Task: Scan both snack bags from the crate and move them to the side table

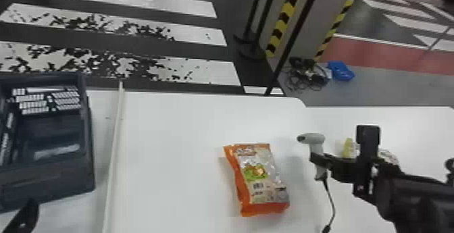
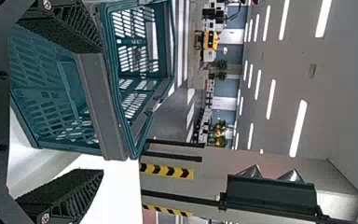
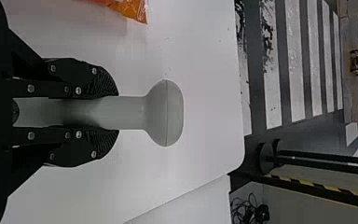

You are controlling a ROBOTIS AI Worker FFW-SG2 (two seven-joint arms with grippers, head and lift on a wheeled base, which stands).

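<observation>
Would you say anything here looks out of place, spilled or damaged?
A tangle of cables lies on the floor beyond the tables, beside a blue object, which looks untidy. The snack bag lies slightly askew, with no visible tear or spill.

The head view looks forward and down from above the smooth white bench (image 1: 175,124). The left wrist view (turned sideways, like its partner) faces across the room, close to the dark teal, slotted plastic crate (image 1: 50,178). The right wrist view looks closely along the rounded grey plastic scanner (image 1: 316,138). Head and left share the crate; head and right, the scanner and glossy orange snack bag (image 1: 258,176).
</observation>
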